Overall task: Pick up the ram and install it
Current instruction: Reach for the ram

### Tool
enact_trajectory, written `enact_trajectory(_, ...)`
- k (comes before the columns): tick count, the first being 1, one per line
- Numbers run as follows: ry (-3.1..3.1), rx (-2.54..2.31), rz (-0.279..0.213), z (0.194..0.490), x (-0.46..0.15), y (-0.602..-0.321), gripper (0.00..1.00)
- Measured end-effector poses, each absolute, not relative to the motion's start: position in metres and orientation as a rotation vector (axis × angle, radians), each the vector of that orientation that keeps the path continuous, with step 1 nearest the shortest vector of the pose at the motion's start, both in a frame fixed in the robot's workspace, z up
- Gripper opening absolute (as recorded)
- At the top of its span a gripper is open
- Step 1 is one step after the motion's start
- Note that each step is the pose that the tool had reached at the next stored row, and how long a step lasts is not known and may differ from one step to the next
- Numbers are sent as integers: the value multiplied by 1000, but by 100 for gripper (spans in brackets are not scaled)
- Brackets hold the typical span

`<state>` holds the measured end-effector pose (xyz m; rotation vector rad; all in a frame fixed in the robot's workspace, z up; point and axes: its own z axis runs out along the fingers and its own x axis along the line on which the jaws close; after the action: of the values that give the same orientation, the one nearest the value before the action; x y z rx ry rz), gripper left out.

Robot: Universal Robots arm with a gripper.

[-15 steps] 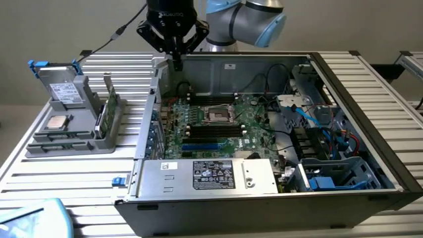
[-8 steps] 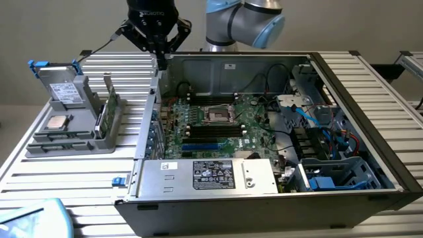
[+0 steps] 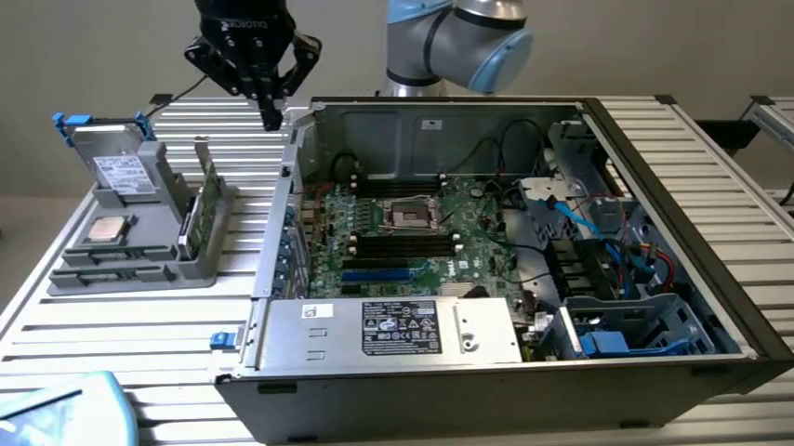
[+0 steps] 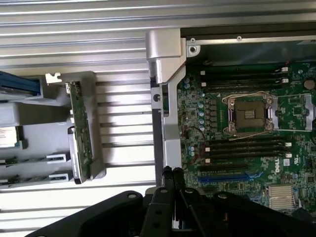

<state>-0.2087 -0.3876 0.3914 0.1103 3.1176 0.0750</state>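
Ribbed bench: the shut, empty claw hangs over the case rim, with the ram well apart toward the exterior view's left, edge-up in a grey holder, lying crosswise.

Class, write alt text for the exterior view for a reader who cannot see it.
The shut, empty gripper hangs near the wall of an open computer case showing its motherboard. On the exterior view's left, the ram lies in a grey holder.

Blk hand, grey/blue arm.
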Motion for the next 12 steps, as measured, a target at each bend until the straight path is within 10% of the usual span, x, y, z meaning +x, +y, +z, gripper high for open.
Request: enact_trajectory(12,3118,110,75,382,-263,-382,10)
